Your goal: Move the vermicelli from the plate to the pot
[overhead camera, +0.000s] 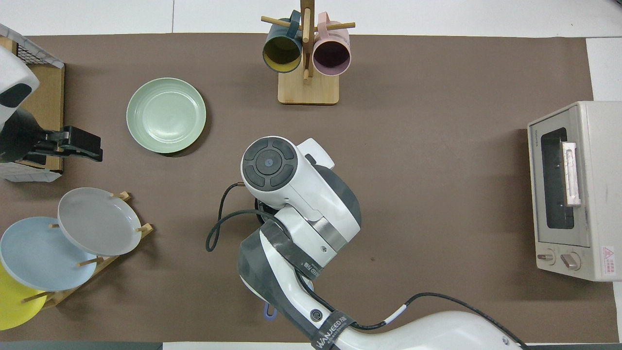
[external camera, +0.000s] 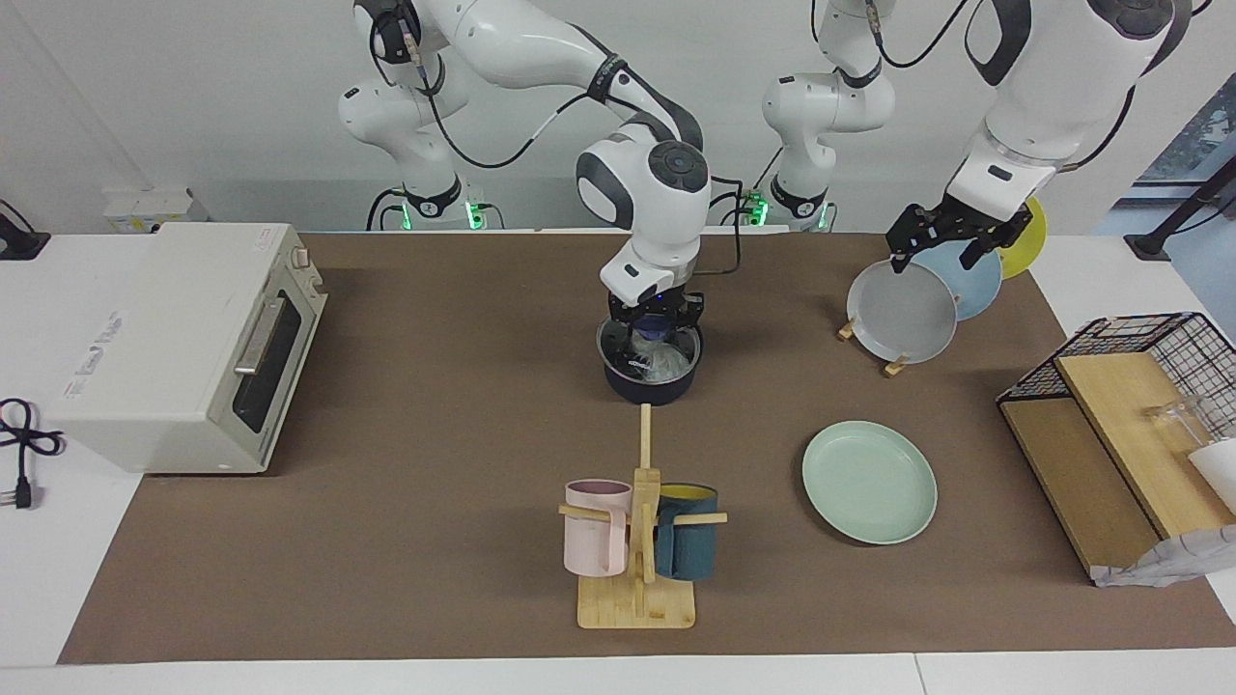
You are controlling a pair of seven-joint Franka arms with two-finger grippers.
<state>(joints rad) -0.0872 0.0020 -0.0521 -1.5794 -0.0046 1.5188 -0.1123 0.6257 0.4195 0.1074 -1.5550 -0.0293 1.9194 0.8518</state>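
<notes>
1. The right gripper [external camera: 653, 340] is seen held over the pot [external camera: 649, 384].
2. A whitish tangle of vermicelli [external camera: 666, 363] is seen in the pot, just under that gripper; whether the strands are pinched between the fingertips cannot be told.
3. The pot is set near the middle of the table, nearer to the robots than the mug rack [external camera: 637, 569].
4. In the overhead view the pot is almost wholly covered by the right arm [overhead camera: 296, 204], which is brought in from the bottom of that view.
5. The plate [external camera: 869, 481] is seen bare on the brown mat, farther from the robots than the pot and toward the left arm's end of the table; it is well apart from the pot.
6. The left gripper [external camera: 944, 243] is held in the air over the plate rack [external camera: 893, 365], jaws spread apart, with nothing between them; this arm is waiting.
7. On that rack a grey plate [external camera: 900, 311], a light blue plate [external camera: 975, 278] and a yellow plate [external camera: 1029, 234] are stood on edge.
8. A pink mug [external camera: 597, 526] and a dark teal mug [external camera: 688, 545] are hung on the mug rack.
9. A toaster oven [external camera: 183, 343] is placed at the right arm's end of the table, and a wire basket [external camera: 1159, 338] at the left arm's end.
</notes>
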